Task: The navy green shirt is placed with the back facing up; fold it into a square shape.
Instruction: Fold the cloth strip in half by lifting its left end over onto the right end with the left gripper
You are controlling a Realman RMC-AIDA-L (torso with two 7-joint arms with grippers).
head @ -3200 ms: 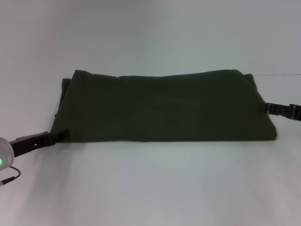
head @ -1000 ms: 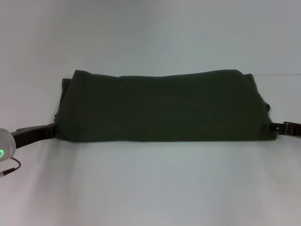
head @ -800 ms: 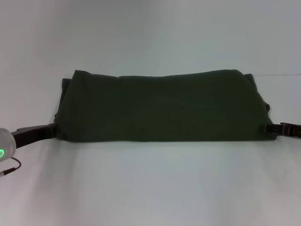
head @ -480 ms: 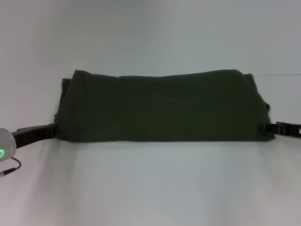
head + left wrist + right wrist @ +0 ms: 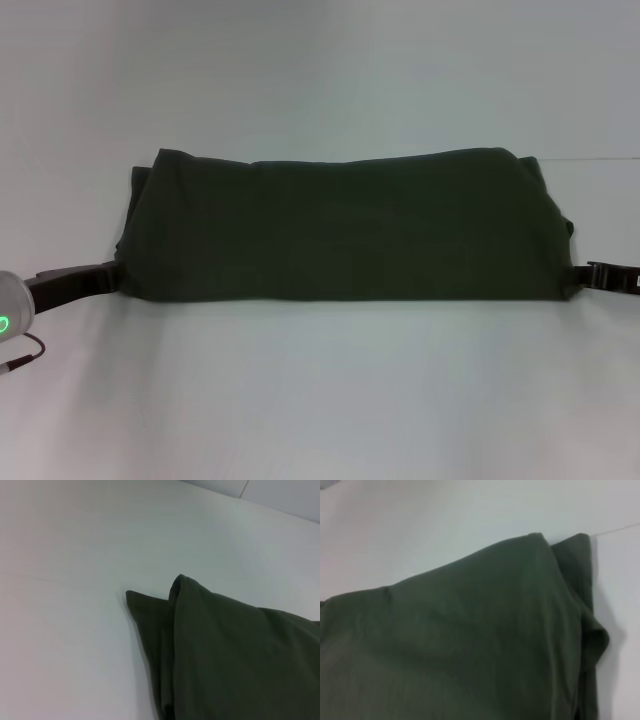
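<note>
The navy green shirt (image 5: 345, 225) lies across the middle of the white worktop (image 5: 320, 400) as a wide, low band, folded over on itself so that only plain dark fabric shows on top. Its near edge runs almost straight from side to side, while the far edge is slightly rounded. At both ends a lower layer peeks out beyond the upper fold; the left wrist view shows this as a pointed corner of cloth beside the thicker folded edge, and the right wrist view shows a small flap curling out at the side.

The left gripper (image 5: 112, 277) sits low on the worktop at the shirt's near left corner, its tip touching or tucked under the fabric edge. Whether its jaws are wide or narrow cannot be told, though they are perhaps holding a thin layer of cloth. The right gripper (image 5: 585, 275) rests at the near right corner, just against the shirt's edge, and the state of its jaws likewise cannot be told.
</note>
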